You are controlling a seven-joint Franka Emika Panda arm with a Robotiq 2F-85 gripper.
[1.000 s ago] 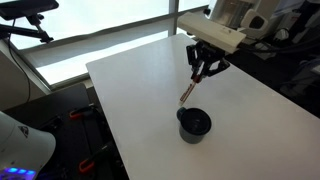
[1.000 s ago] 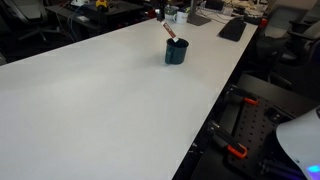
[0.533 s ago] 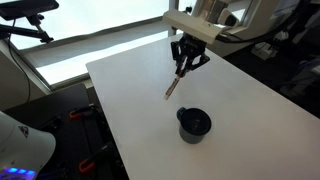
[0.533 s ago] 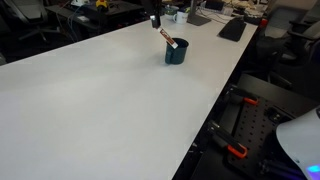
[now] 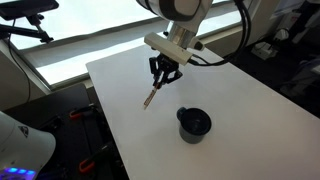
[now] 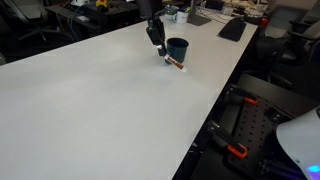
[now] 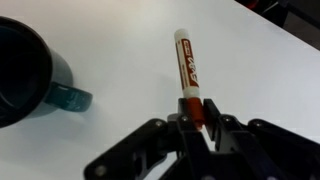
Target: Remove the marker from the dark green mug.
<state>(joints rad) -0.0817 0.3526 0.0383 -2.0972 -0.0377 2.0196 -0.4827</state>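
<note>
My gripper (image 5: pixel 160 77) is shut on the red-orange end of the marker (image 5: pixel 151 96), which hangs tilted over the white table, its tip down to the left. The dark green mug (image 5: pixel 193 123) stands upright on the table to the right of the marker, apart from it, with nothing showing inside. In the wrist view the marker (image 7: pixel 187 68) points away from the jaws (image 7: pixel 197 118) and the mug (image 7: pixel 25 70) sits at the left edge. In an exterior view the gripper (image 6: pixel 158 38) holds the marker (image 6: pixel 174 64) just beside the mug (image 6: pixel 178 49).
The white table (image 5: pixel 240 110) spreads around the mug; its left edge (image 5: pixel 102 110) drops off near the marker. Clutter of chairs and equipment (image 6: pixel 215 15) stands beyond the far end of the table.
My gripper carried the marker away from the mug to the left and down toward the table. The mug stayed put.
</note>
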